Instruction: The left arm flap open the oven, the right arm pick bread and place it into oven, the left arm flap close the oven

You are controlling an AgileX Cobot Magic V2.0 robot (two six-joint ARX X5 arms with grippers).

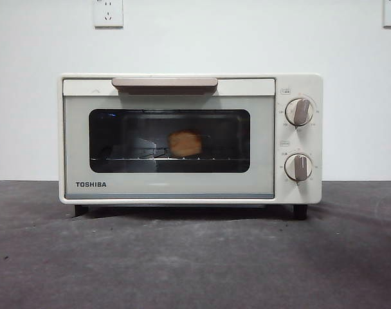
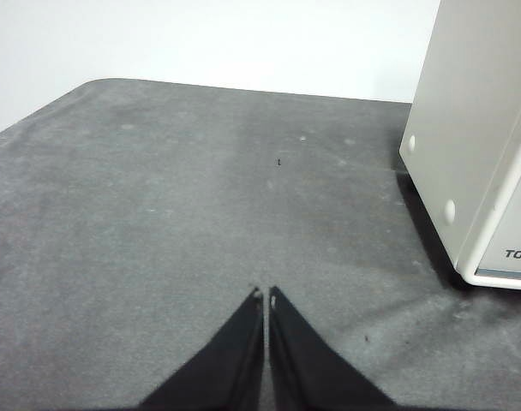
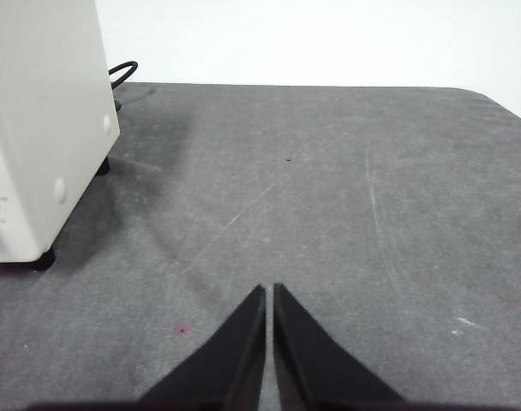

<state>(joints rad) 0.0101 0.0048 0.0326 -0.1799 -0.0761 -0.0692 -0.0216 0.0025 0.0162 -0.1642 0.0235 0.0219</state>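
Observation:
The cream-white TOSHIBA oven [image 1: 190, 138] stands in the middle of the front view with its door closed under the beige handle [image 1: 164, 83]. Through the dark window the golden-brown bread [image 1: 184, 143] rests on the wire rack inside. My left gripper [image 2: 266, 295] is shut and empty, off to one side of the oven's side wall [image 2: 483, 128]. On the other side of the oven [image 3: 38, 128] my right gripper [image 3: 269, 289] is also shut with nothing in it. Neither arm shows in the front view.
Two beige knobs [image 1: 300, 111] sit on the oven's right panel. A black cable [image 3: 123, 70] runs behind the oven. The dark grey table [image 1: 195, 257] stretches in front, and wall sockets [image 1: 108, 13] sit high on the white wall.

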